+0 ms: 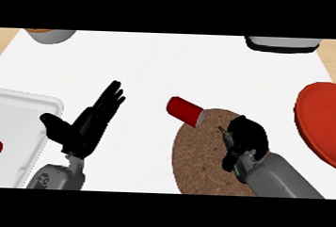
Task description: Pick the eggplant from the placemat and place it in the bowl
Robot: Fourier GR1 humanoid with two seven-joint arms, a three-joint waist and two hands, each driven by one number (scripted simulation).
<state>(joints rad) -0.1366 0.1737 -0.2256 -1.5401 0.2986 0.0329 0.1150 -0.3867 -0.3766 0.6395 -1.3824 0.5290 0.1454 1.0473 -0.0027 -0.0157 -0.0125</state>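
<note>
The right robot hand (245,136) is curled over the brown placemat (197,159), hiding the eggplant, so I cannot tell whether it holds it. The left robot hand (87,119) rests open. Carrying toward the red bowl (323,123), a partial grasp could let the eggplant slip, or the arm could clip the red cup (185,110).

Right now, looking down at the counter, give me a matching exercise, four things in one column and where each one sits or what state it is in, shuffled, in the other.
Things
1. round brown cork placemat
2. red cylindrical cup
3. white rectangular tray
4. red round bowl

Places or states
A. at the view's right edge, partly cut off
B. lying on its side, over the mat's upper left rim
C. at the view's left edge, beside the open left hand
D. centre of the counter, under the curled right hand

Pairs: 1-D, 2-B, 3-C, 4-A
</note>
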